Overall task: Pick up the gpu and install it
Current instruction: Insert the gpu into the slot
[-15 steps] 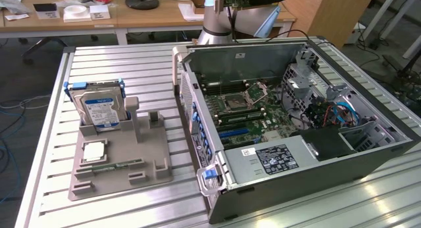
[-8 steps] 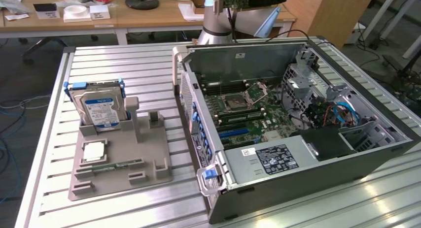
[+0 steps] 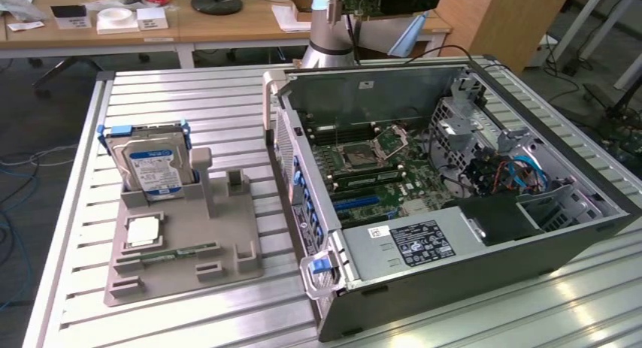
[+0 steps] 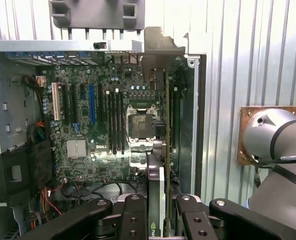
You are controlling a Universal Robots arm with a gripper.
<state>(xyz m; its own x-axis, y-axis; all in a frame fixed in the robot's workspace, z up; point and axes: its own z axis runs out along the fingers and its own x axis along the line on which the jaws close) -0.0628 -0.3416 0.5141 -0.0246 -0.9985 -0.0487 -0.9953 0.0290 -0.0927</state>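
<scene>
gripper (image 4: 156, 212) is clenched on the gpu (image 4: 157, 180), fingers (image 4: 133, 217) pressing both flat faces, card seen edge-on. it hangs over the open computer case (image 3: 482, 280), running alongside the cpu socket (image 4: 139, 120), with its silvery bracket (image 4: 160, 50) at the far end over the case's wall. the blue slot (image 4: 91, 105) lies off to one side, bare motherboard around it. on the exterior view's left, the hard drive (image 3: 155, 167) stands on the grey fixture (image 3: 231, 250), well apart.
</scene>
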